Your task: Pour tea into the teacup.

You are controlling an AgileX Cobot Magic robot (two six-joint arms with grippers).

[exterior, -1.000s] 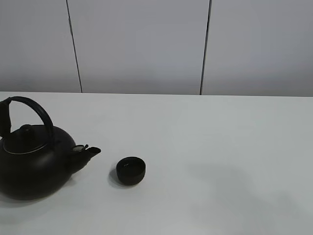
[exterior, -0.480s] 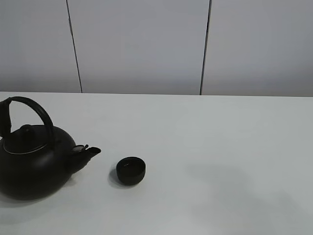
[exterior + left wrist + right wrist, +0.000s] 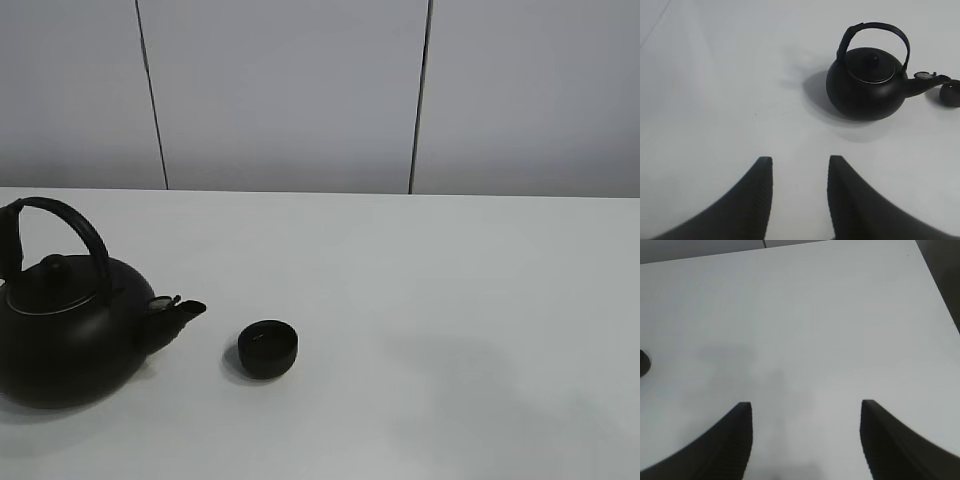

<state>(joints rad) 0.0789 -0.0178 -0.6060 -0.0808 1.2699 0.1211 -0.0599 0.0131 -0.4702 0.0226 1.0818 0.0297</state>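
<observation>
Left wrist view: kettle (image 3: 867,85) looks heavy, rigid; grip its arched handle (image 3: 875,30). Cup (image 3: 267,348) sits at the spout's three o'clock. Both grippers' (image 3: 797,172) (image 3: 805,412) jaws spread, empty.

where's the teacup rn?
Exterior high view: the teacup stands on the white table, lower left of centre, just right of the kettle spout, not touching it.

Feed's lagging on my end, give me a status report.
Left end effector open, empty, short of kettle. Right end effector open, empty, over bare table. Teacup upright off the spout, untouched. Nothing between them.
</observation>
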